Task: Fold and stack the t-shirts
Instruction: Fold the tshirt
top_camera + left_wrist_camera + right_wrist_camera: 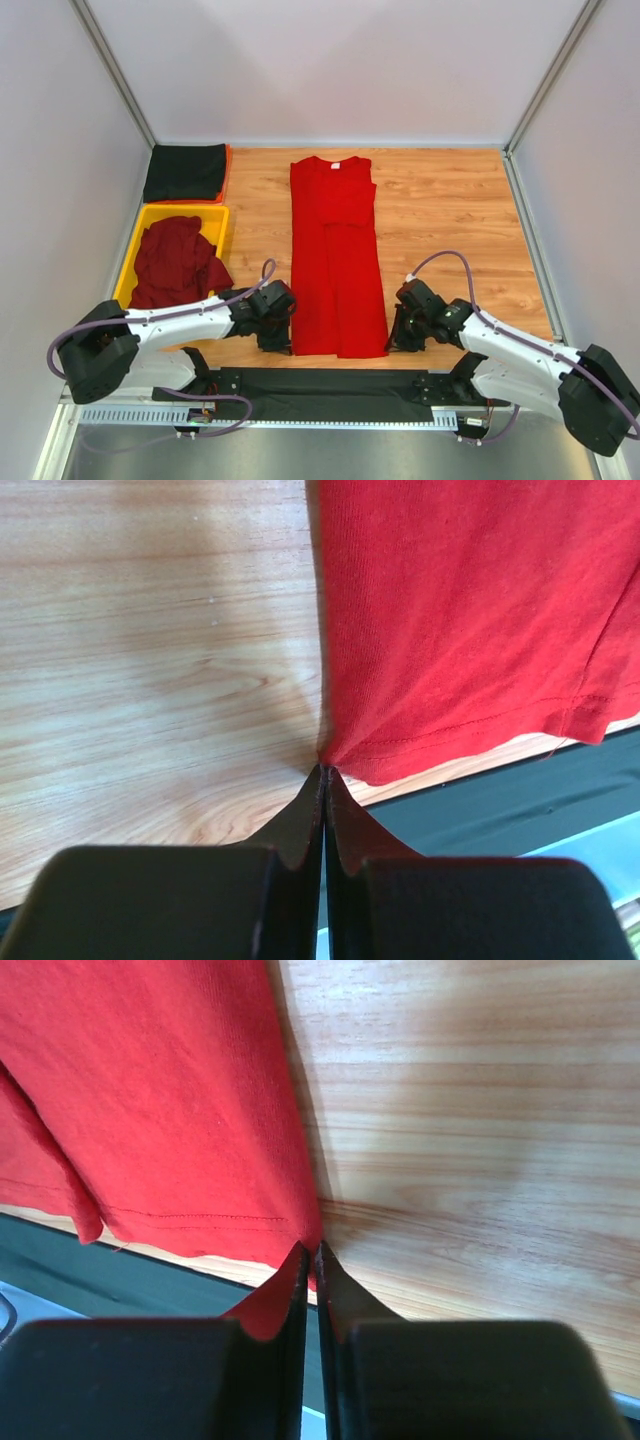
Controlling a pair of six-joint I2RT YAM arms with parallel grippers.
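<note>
Nearest, the left pincer (288, 342) is closed flat on the red t-shirt (335, 260) at its 7 o'clock hem corner. The right pincer (396, 340) is clamped on the 5 o'clock corner. The shirt lies on the wooden surface (450, 220) as a long strip, sides already folded in, collar at 12 o'clock. By my reading the crosswise fold is what remains for it.

At 9 o'clock the yellow tray (218, 214) holds crumpled maroon t-shirts (175, 262), unfolded; how many I cannot tell. At 11 o'clock a black t-shirt (187, 172) lies folded, so the task looks less than halfway.

Only the wrist views prove the grips: cloth puckers into the left pincer (325, 780), and red fabric (150, 1090) shows between the right pincer's (310, 1260) closed tips. Only the overhead shows the tray, the black shirt and the white neck label (336, 165).
</note>
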